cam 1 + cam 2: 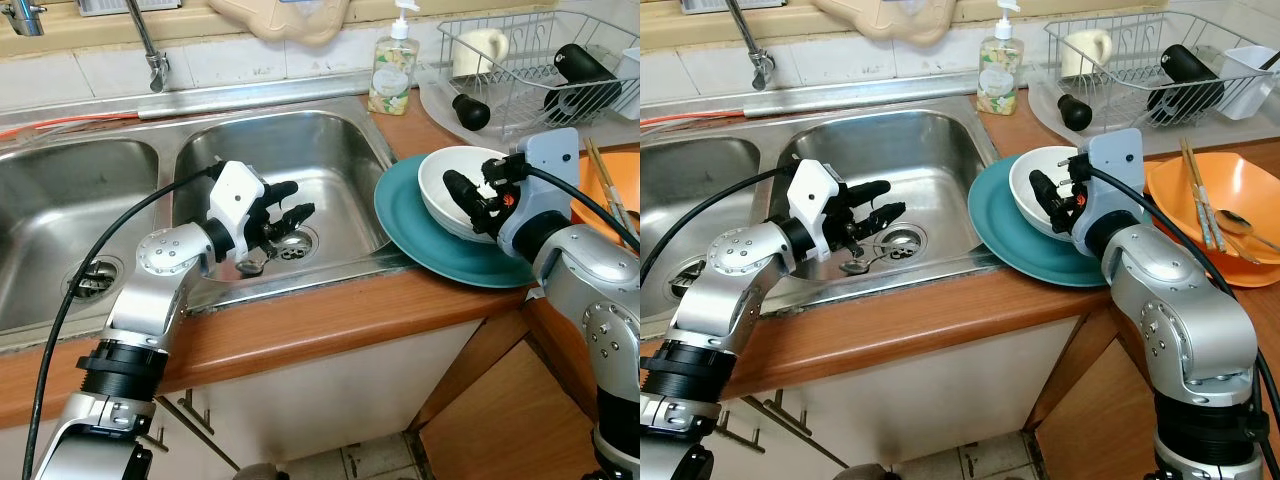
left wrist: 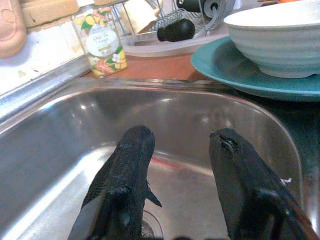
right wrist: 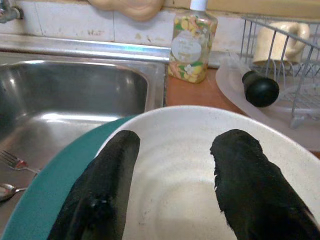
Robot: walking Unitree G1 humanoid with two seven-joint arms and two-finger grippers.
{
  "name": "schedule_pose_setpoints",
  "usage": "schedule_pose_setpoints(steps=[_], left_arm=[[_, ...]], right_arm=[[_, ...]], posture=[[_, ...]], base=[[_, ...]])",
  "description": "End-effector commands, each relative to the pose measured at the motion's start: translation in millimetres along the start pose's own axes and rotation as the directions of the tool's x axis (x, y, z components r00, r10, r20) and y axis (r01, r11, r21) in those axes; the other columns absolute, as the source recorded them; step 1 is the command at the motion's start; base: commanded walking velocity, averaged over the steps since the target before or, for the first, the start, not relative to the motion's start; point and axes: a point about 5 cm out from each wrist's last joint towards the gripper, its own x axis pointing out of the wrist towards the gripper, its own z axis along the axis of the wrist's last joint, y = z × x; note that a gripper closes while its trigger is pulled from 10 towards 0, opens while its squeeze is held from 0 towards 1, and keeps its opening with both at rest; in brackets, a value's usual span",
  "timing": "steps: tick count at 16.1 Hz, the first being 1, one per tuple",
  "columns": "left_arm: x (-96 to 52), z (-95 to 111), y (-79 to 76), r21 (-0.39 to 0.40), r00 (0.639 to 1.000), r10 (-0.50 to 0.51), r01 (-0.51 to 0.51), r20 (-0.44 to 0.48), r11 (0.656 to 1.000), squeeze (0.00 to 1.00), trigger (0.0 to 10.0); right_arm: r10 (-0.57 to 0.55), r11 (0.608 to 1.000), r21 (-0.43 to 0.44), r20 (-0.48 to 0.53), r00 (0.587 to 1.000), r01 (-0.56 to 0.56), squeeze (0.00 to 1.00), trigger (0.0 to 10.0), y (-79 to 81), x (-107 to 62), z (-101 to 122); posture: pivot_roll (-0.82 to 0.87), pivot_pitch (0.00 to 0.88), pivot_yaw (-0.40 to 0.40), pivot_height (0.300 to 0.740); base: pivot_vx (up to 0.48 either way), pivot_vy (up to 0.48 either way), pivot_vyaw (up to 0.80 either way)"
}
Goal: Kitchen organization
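Note:
A white bowl (image 1: 440,185) sits in a teal plate (image 1: 410,235) on the wooden counter, right of the sink. My right gripper (image 1: 468,180) hangs just over the bowl's hollow, fingers (image 3: 240,170) spread open with nothing between them. My left gripper (image 1: 300,198) is open above the right sink basin (image 1: 330,150), near the drain. A fork (image 3: 15,161) and a spoon (image 1: 853,266) lie on the basin floor under it. The left wrist view looks past the open fingers (image 2: 132,160) across the basin to the bowl (image 2: 280,40) and plate (image 2: 235,67).
An orange bowl (image 1: 1240,235) with chopsticks and a spoon stands at the far right. Behind it a wire dish rack (image 1: 530,60) holds a mug and black items. A soap bottle (image 1: 393,70) stands by the sink's back right corner. The left basin (image 1: 60,220) lies beside the right one.

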Motion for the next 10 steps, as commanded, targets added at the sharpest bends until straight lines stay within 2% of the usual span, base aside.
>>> schedule_pose_setpoints(steps=[1, 6, 7, 8, 9, 10], left_arm=[[-3.2, 5, -1.5, 0.008, 1.0, -0.021, 0.021, 0.016, 1.0, 0.0, 10.0], [-10.3, 17, -14.1, -0.011, 0.995, -0.077, 0.078, 0.059, 0.997, 0.0, 10.0], [-11.6, 18, -16.9, -0.021, 0.994, -0.088, 0.09, 0.069, 0.996, 1.0, 10.0], [-14.9, 19, -21.6, -0.017, 0.992, -0.112, 0.113, 0.065, 0.993, 1.0, 10.0], [-18.3, 20, -25.9, -0.015, 0.991, -0.122, 0.123, 0.059, 0.992, 0.98, 10.0], [-18.9, 20, -27.0, -0.018, 0.99, -0.126, 0.128, 0.062, 0.992, 0.49, 10.0]], right_arm=[[-0.018, 1.0, 0.003, 0.003, 1.0, 0.018, 1.0, 10.0, -4.3, 0.5, 4], [-0.088, 0.995, 0.036, -0.015, 0.996, 0.088, 1.0, 10.0, -21.3, -4.5, 4], [-0.088, 0.995, 0.036, -0.009, 0.996, 0.089, 1.0, 10.0, -23.6, -5.3, 5], [-0.113, 0.993, 0.023, 0.009, 0.994, 0.112, 1.0, 10.0, -28.2, -6.2, 8], [-0.125, 0.991, 0.054, 0.006, 0.992, 0.124, 1.0, 10.0, -31.7, -8.1, 8], [-0.145, 0.989, 0.042, -0.001, 0.989, 0.145, 1.0, 10.0, -34.1, -8.5, 8]], posture=[[-0.05, 0.0, 0.05, 0.74], [-0.05, 0.0, 0.057, 0.74], [-0.05, 0.0, 0.055, 0.74], [-0.05, 0.0, 0.056, 0.74], [-0.05, 0.0, 0.057, 0.74], [-0.05, 0.0, 0.057, 0.74]], base=[[0.0, 0.0, 0.0], [0.0, 0.0, 0.0], [0.0, 0.0, 0.0], [0.0, 0.0, 0.0], [0.0, 0.0, 0.0], [0.0, 0.0, 0.0]])
